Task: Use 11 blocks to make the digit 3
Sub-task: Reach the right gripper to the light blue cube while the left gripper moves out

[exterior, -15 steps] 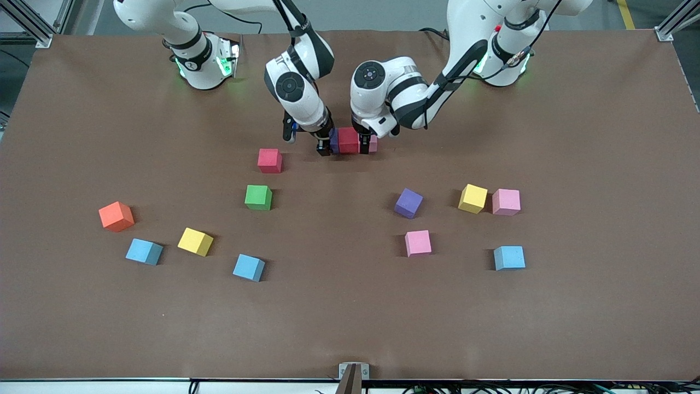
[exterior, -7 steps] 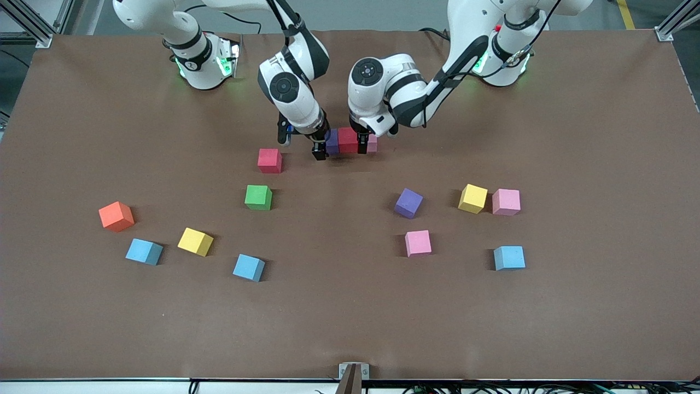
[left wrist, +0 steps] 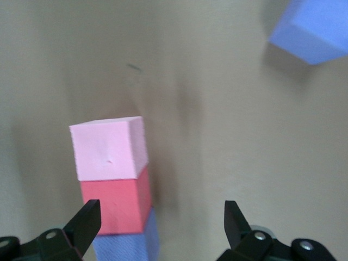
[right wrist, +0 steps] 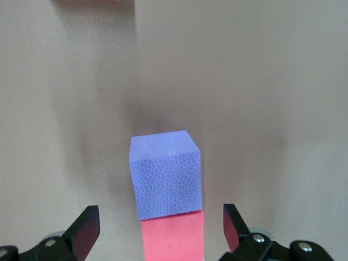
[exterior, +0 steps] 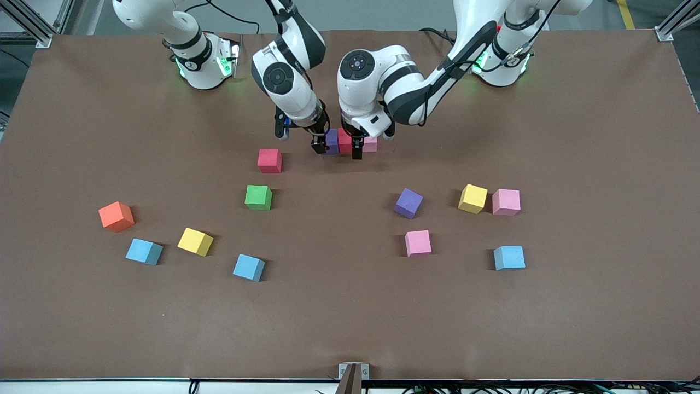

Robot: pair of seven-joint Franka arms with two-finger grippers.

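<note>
Three touching cubes lie in a row near the robots' bases: purple [exterior: 331,140], red [exterior: 344,139] and pink [exterior: 371,144]. My right gripper [exterior: 318,143] hovers open over the purple end, with the purple cube [right wrist: 166,174] and red cube [right wrist: 174,236] below it. My left gripper [exterior: 356,146] hovers open over the red and pink cubes, beside the pink [left wrist: 109,149], red [left wrist: 117,204] and purple [left wrist: 128,244] cubes. Neither holds anything. Loose cubes lie nearer the front camera: red [exterior: 269,160], green [exterior: 258,197], yellow [exterior: 195,241], two light blue [exterior: 144,251] [exterior: 249,267].
Toward the left arm's end lie a purple cube [exterior: 408,203], a yellow cube [exterior: 473,198], two pink cubes [exterior: 506,201] [exterior: 418,243] and a light blue cube [exterior: 509,258]. An orange cube [exterior: 116,216] sits toward the right arm's end.
Both open grippers have lifted off the row of three cubes and drifted a little toward the right arm's end. The cubes have not moved.
</note>
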